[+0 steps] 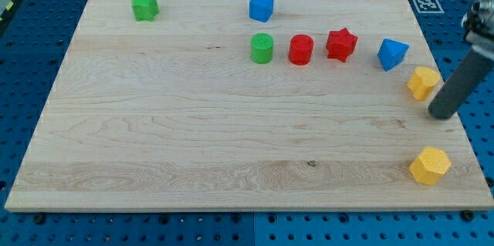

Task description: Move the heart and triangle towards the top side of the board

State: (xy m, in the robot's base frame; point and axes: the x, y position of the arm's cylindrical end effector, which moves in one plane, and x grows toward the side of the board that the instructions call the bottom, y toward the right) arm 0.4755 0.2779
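The yellow heart (422, 82) lies near the board's right edge. The blue triangle (392, 53) lies just up and to the left of it, a small gap apart. My tip (442, 113) stands at the board's right edge, just below and to the right of the yellow heart, very close to it; I cannot tell whether they touch. The rod slants up to the view's right.
A red star (341, 44), a red cylinder (301, 49) and a green cylinder (262, 48) line up left of the triangle. A blue cube-like block (262, 6) and a green star (144, 5) sit near the top. A yellow hexagon (430, 165) lies at the bottom right.
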